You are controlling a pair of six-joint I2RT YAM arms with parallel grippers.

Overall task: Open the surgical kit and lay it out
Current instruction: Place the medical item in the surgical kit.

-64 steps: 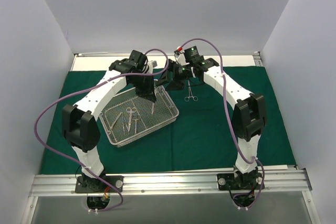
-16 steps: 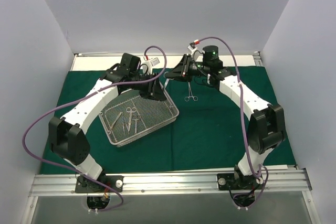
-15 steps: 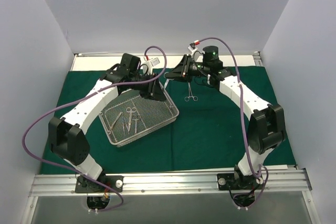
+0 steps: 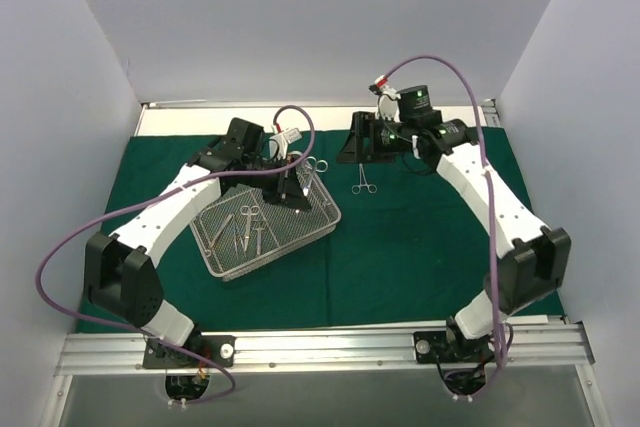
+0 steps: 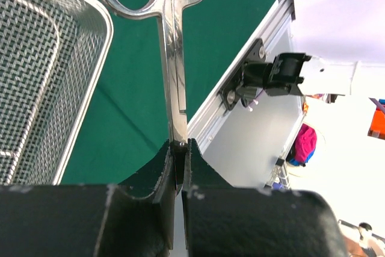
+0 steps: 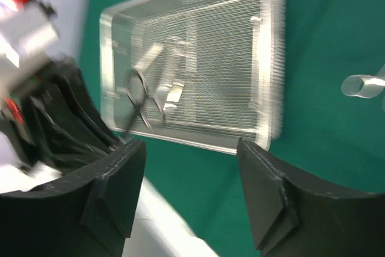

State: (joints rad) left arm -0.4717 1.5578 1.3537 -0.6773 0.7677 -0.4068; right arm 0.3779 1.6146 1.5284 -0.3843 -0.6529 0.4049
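1. Green drape (image 4: 400, 247) lies open and flat over the desk (image 4: 190, 119). The mesh tray (image 4: 305, 215) sits angled on the drape's left half.
2. My left hand (image 5: 178, 148) is clamped on a pair of scissors (image 5: 174, 88), pinched at the blade end with the ring handles pointing away. The wrist view puts the rings past the tray rim, over bare cloth.
3. My right hand (image 6: 191, 148) has its fingers (image 6: 114, 191) apart with nothing between them. It hovers near the far edge of the drape, off the tray's far corner, facing the left hand.
4. One ring-handled instrument (image 4: 362, 183) lies on the drape just right of the tray, near the right hand. A few loose instruments (image 4: 247, 227) lie in the tray bottom; I can't count them surely.
5. I read this as the unloading step, with pieces going from tray to cloth one at a time. The wrap is done and the layout is in its early part.
6. Next move: bring the right hand to the left hand, take over the scissors and set them flat beside the laid piece, parallel and not touching. Then part the fingers.
7. Risk: the grip is out on the thin end, so the scissors could pivot on a quick move. Go slow.
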